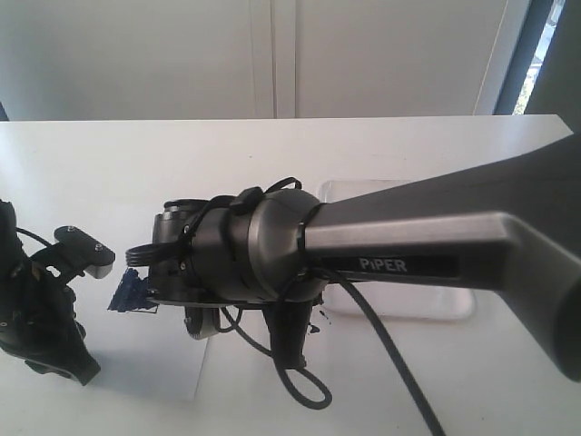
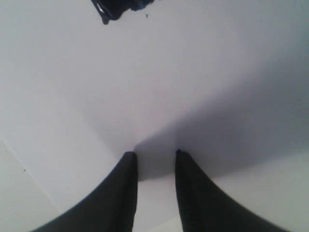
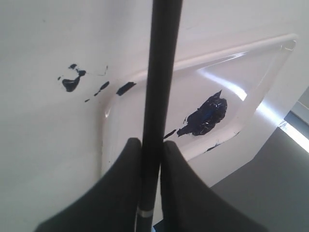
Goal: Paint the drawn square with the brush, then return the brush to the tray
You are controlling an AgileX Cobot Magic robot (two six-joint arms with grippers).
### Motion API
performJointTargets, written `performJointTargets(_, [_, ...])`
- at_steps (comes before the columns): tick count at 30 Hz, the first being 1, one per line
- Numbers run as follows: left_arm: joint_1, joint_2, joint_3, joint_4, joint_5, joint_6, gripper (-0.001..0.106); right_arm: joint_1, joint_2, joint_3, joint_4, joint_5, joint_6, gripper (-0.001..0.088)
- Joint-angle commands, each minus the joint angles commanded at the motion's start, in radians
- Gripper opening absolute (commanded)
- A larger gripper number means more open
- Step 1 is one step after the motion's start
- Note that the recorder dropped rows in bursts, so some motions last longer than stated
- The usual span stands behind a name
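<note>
My right gripper (image 3: 148, 142) is shut on the black handle of the brush (image 3: 161, 72); the bristle tip is out of view. Beyond the handle lies the glossy white tray (image 3: 251, 63) with a dark blue paint blob (image 3: 203, 118) in its middle. In the exterior view the right arm (image 1: 408, 245) reaches across the middle and covers most of the tray (image 1: 427, 304). The drawn square (image 1: 132, 295), smeared with dark blue paint, lies on the white paper just left of the right wrist. My left gripper (image 2: 155, 153) is open and empty over the paper, with wet dark paint (image 2: 116, 7) ahead of it.
Dark paint spots (image 3: 72, 82) mark the white surface beside the tray's corner. The left arm (image 1: 45, 318) sits at the table's near left edge. Black cables (image 1: 300, 381) hang from the right wrist above the table. A white wall stands behind the table.
</note>
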Motion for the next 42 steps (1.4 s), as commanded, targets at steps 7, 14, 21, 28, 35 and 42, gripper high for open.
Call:
performJointTargets(7, [0.0,0.0,0.0,0.0,0.0,0.0,0.035,0.013,-0.013,0.0,0.031,-0.011,-0.023,0.0])
performJointTargets(14, [0.0,0.0,0.0,0.0,0.002,0.0,0.035,0.005,-0.018,0.0,-0.077,-0.053,0.053,0.0])
performJointTargets(21, [0.0,0.0,0.0,0.0,0.002,0.0,0.035,-0.008,-0.018,0.0,-0.104,-0.034,0.12,0.0])
performJointTargets(28, [0.0,0.0,0.0,0.005,0.01,0.0,0.035,-0.008,-0.03,0.0,-0.109,-0.025,0.139,0.0])
performJointTargets(35, [0.0,-0.035,0.0,0.073,0.039,-0.016,0.035,-0.009,-0.052,0.0,-0.124,-0.021,0.139,0.0])
performJointTargets(42, [0.0,-0.172,-0.018,0.055,0.034,-0.196,0.035,-0.042,-0.055,0.0,-0.143,0.011,0.154,0.0])
